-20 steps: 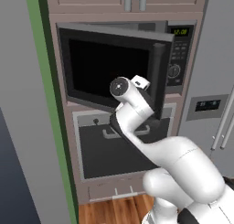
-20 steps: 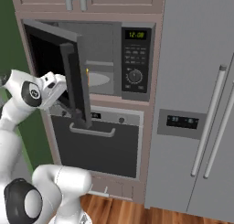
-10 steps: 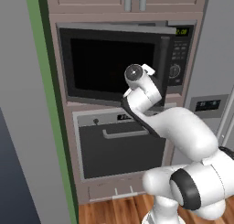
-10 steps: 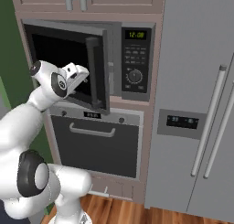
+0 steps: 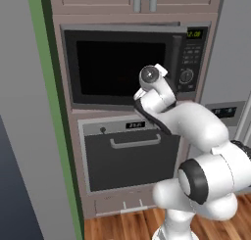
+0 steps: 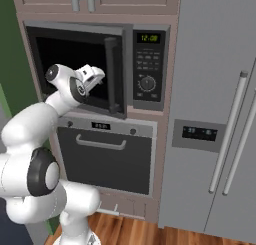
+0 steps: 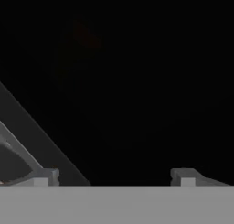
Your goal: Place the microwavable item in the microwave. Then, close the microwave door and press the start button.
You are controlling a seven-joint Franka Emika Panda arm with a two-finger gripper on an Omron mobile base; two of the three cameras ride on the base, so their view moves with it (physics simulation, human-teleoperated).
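Right base view, microwave door (image 6: pixel 97 76) seemingly ajar, fingers (image 7: pixel 114 176) spread, empty, against it.

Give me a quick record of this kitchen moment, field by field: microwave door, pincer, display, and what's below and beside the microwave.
microwave door: nearly shut, right edge slightly ajar in the right base view
pincer: fingertips apart, nothing between them, close against the dark door glass
microwave: control panel on the right with green digits and a dial
below: oven with bar handle, closed
beside: grey fridge to the right
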